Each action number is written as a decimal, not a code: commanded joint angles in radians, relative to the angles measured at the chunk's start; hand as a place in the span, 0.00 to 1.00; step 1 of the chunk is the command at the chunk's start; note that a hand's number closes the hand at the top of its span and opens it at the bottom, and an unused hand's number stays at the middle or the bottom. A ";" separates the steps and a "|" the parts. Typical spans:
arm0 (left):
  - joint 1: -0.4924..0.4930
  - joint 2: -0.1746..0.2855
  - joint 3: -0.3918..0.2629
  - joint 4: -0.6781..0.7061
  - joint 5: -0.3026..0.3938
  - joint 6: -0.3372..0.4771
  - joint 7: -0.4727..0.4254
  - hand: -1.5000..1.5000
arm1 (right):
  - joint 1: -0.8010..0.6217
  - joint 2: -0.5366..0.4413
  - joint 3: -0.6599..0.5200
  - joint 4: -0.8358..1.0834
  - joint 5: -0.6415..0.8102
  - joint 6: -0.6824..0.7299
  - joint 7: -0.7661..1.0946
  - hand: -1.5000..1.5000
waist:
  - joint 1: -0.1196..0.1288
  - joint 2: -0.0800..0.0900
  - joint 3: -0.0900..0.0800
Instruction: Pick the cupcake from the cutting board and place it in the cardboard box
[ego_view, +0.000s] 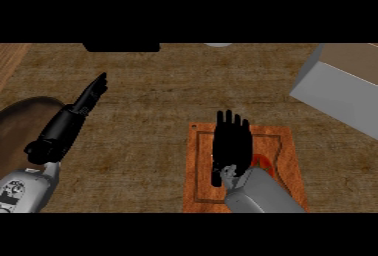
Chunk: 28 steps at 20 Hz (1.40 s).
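Observation:
A wooden cutting board (284, 150) lies on the counter at the lower middle right. My right hand (232, 142) hovers flat over the board, fingers straight and pointing away from me. Just beside its wrist a small red patch (264, 162) shows, apparently the cupcake, mostly hidden by the hand and forearm. The cardboard box (343, 85) stands at the upper right, grey sides with a brown top, cut off by the view's edge. My left hand (90, 97) rests open at the left, fingers stretched toward the far side, away from the board.
A dark object (122, 47) and a pale round one (218, 44) sit at the counter's far edge. A dark brown rounded surface (22, 125) shows at the left under my left forearm.

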 joint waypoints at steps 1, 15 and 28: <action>0.043 -0.013 0.003 -0.039 -0.022 0.010 -0.005 0.50 | 0.027 0.027 -0.034 0.017 0.026 0.058 0.137 0.00 | 0.004 0.000 0.000; 0.024 -0.086 0.058 -0.025 -0.101 -0.055 0.021 0.50 | 0.035 0.027 -0.015 0.100 0.235 -0.027 -0.144 1.00 | 0.004 0.002 0.000; 0.019 -0.068 0.089 0.005 -0.074 -0.080 -0.002 0.50 | 0.001 -0.298 -0.029 -0.101 -0.060 -0.120 -1.115 1.00 | 0.005 0.003 0.001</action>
